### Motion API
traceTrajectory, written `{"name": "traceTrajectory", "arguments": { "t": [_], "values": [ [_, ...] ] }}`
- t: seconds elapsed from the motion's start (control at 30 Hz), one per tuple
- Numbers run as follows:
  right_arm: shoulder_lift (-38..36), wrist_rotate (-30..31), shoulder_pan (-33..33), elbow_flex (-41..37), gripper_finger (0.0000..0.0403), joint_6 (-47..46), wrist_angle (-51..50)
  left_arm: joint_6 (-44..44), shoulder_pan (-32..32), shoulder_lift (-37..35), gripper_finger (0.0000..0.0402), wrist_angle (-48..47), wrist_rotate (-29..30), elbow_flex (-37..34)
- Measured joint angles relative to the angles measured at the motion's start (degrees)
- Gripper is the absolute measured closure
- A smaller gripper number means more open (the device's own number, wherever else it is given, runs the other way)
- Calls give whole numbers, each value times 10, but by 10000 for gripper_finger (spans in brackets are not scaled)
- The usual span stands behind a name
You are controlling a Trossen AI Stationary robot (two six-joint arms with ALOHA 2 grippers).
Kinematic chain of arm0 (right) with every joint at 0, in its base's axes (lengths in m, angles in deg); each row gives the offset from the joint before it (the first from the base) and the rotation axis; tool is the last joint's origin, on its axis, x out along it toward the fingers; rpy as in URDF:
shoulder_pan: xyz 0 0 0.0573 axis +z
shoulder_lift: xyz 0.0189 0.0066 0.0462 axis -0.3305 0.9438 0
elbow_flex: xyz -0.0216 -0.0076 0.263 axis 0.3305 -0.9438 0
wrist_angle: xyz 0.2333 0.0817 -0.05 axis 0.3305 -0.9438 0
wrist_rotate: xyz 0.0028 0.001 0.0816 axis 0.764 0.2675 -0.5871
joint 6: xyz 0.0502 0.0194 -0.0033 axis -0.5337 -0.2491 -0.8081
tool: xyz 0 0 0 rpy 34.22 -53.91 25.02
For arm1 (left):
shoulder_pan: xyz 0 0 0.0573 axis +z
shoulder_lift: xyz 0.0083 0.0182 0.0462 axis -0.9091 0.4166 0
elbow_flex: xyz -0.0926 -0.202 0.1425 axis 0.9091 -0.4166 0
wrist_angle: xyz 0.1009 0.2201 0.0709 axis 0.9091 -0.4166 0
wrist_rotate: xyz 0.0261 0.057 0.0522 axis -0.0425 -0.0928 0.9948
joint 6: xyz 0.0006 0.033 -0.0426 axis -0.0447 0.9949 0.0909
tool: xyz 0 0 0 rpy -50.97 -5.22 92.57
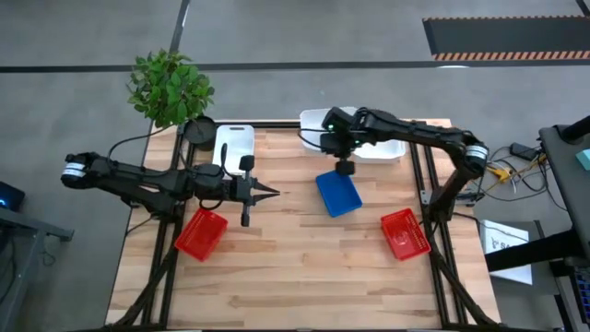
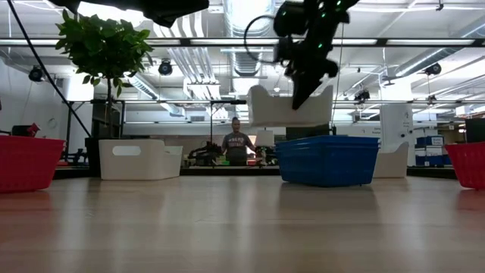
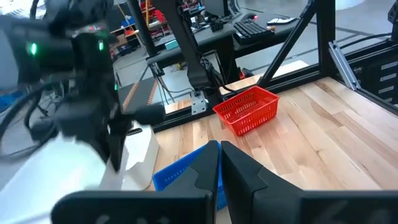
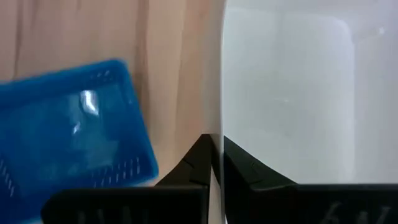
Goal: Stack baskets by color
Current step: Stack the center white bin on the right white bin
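My right gripper is up over the table's far middle, shut on a white basket that hangs in the air above and behind a blue basket. Another white basket rests on the table behind the blue one, and one more sits at the far left. Two red baskets lie toward the near side. My left gripper hovers shut and empty over the table's middle left, fingers pointing right. My right gripper pinches the white basket's side wall at its rim between its two fingers. The fingers come slanting down from above. The basket is lifted clear of the table and hangs below the fingers, roughly level in the low view.
A potted plant and a dark round pot stand at the far left corner. A person sits in the room beyond the table. Bare wood lies along the near half between the red baskets.
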Motion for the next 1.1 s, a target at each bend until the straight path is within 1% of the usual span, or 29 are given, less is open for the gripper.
{"name": "traceTrajectory", "arguments": {
  "t": [0.07, 0.23, 0.37, 0.5, 0.57, 0.9, 1.1],
  "values": [
    [-26, -1, -6, -5, 394, 21, -15, 0, 0, 0, 401, 0, 0, 0],
    [-87, -3, -41, -30, 394, 26, -47, 0, 0, 0, 401, 1, 0, 0],
    [-137, -10, -81, -75, 394, 26, -47, 0, 0, 0, 401, 0, 0, 0],
    [-179, -42, -118, -131, 394, 33, -47, 0, 0, 0, 401, 0, 0, 0],
    [-197, -49, -132, -157, 394, 34, -42, 0, 0, 0, 401, 0, 0, 0],
    [-263, -50, -159, -273, 394, 32, -4, 0, 0, 0, 401, -1, 0, 0],
    [-283, -47, -173, -310, 394, 36, 26, 0, 0, 0, 401, -1, 0, 0]
  ]
}}
